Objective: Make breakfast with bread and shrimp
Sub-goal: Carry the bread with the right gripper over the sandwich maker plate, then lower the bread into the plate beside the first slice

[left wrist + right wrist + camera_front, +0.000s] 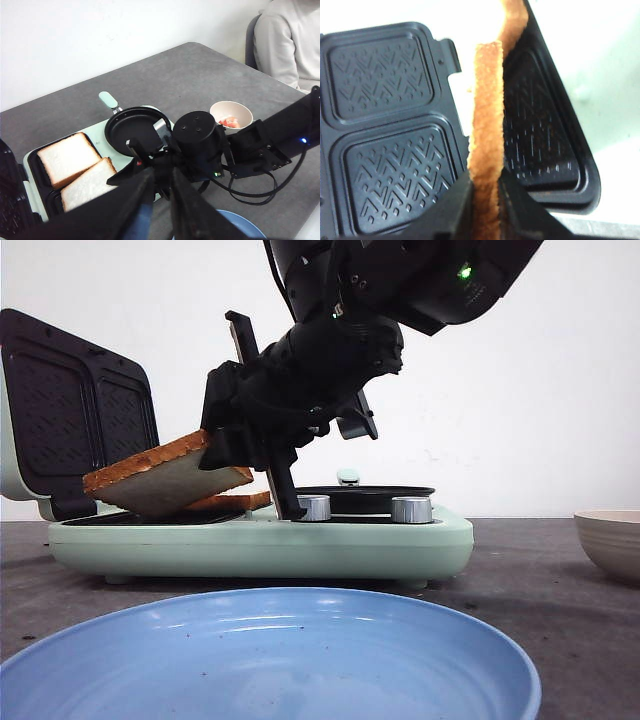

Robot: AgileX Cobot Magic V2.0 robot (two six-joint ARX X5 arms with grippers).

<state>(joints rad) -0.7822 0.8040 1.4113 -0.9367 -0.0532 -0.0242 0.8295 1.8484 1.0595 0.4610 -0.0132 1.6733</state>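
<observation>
Over the sandwich maker (300, 540), the right gripper (232, 450) is clamped on one bread slice (165, 478), held tilted above its open grill plate; the second slice (67, 157) lies flat there. Step judged: loading bread. Next move calls for lowering, then releasing. Left gripper (160, 192) holds nothing, jaws nearly together

white wall (560, 390), grey tabletop (530, 580)
</observation>
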